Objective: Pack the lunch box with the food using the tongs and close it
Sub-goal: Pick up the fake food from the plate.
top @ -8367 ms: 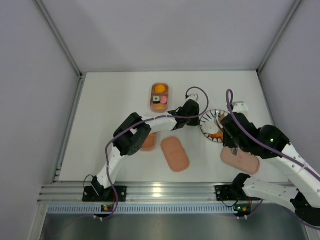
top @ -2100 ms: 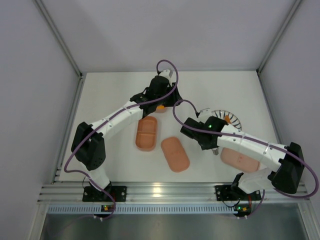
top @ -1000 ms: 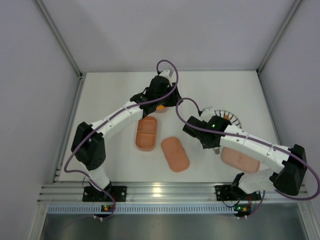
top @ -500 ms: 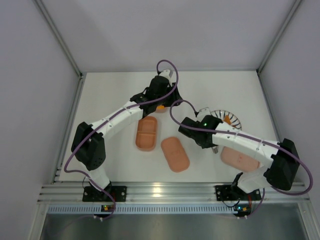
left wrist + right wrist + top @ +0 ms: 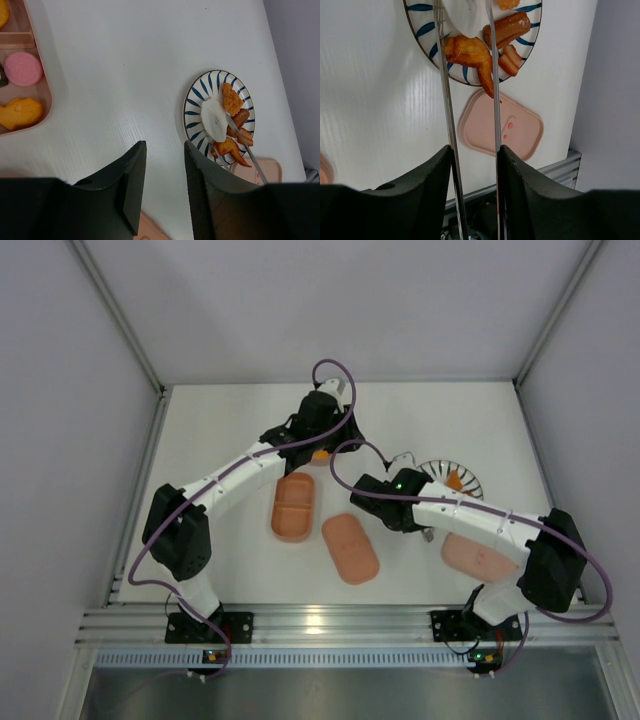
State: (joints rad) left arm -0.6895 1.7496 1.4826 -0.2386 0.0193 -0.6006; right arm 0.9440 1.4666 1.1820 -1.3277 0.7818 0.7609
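In the right wrist view, my right gripper (image 5: 474, 150) is shut on the silvery tongs (image 5: 447, 125), whose two arms reach up over the striped plate (image 5: 422, 27). On that plate lie a fried wing (image 5: 465, 52), a sausage (image 5: 506, 29) and a bacon piece (image 5: 509, 62); the tong tips run out of frame. My left gripper (image 5: 164, 145) is open and holds nothing. It hovers by the far lunch box tray (image 5: 47, 107), which holds a pink piece (image 5: 22, 69) and orange food (image 5: 20, 112). A second, bare tray (image 5: 295, 507) lies mid-table.
One pink lid (image 5: 350, 548) lies beside the bare tray, and another lid (image 5: 480, 558) lies near the right arm's base, just in front of the plate (image 5: 462, 476). Grey walls close in the table on three sides.
My right wrist has shifted a little to the left while keeping the tongs over the plate. The left arm has moved up and to the left.
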